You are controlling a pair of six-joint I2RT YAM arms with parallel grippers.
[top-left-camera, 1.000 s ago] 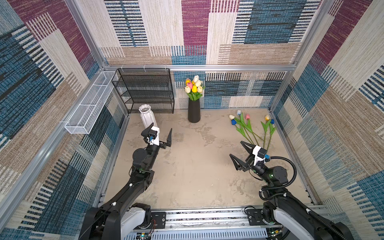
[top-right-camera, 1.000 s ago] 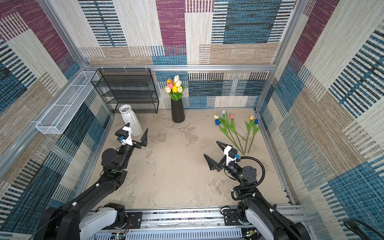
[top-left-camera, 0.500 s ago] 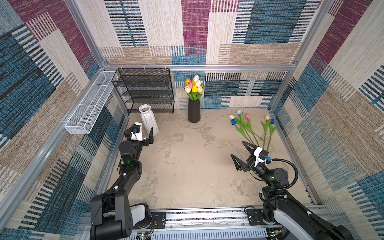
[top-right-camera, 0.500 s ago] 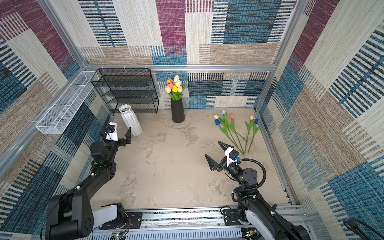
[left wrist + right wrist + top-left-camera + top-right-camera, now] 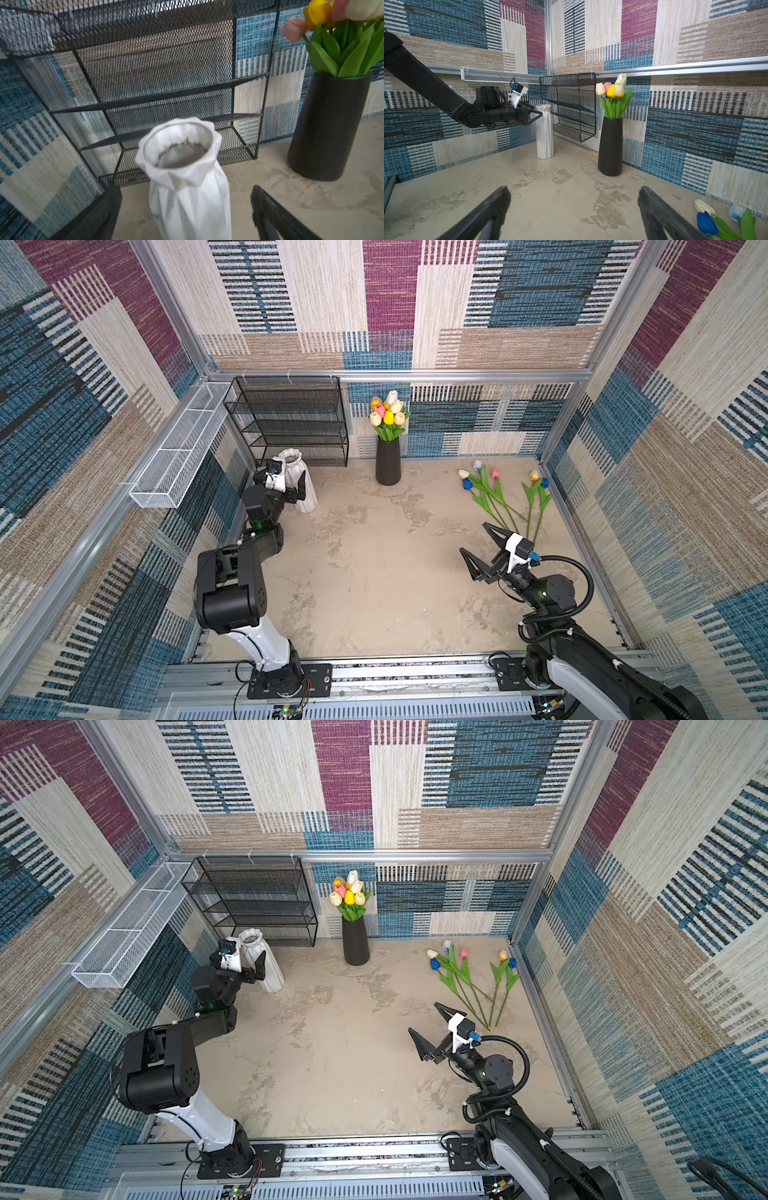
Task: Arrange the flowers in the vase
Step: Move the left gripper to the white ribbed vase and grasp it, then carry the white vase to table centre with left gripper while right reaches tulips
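Several loose flowers (image 5: 487, 490) (image 5: 456, 974), tulips with green stems, lie fanned on the floor at the right; a blue head (image 5: 707, 223) shows in the right wrist view. An empty white faceted vase (image 5: 307, 498) (image 5: 273, 978) (image 5: 187, 207) (image 5: 545, 135) stands at the back left. My left gripper (image 5: 283, 486) (image 5: 239, 964) (image 5: 186, 188) is open, with a finger on either side of this vase's body and a gap on each side. My right gripper (image 5: 474, 537) (image 5: 423, 1017) (image 5: 574, 189) hangs open and empty, close to the loose stems' ends.
A black vase (image 5: 388, 466) (image 5: 355, 946) (image 5: 328, 128) (image 5: 610, 145) holding a tulip bunch (image 5: 388, 416) stands at the back wall. A black mesh shelf (image 5: 291, 423) (image 5: 166, 62) stands just behind the white vase. A white wire basket (image 5: 178, 452) hangs on the left wall.
My left arm has swung left and reached back, bringing its open fingers to either side of the white vase. The right arm has barely moved.
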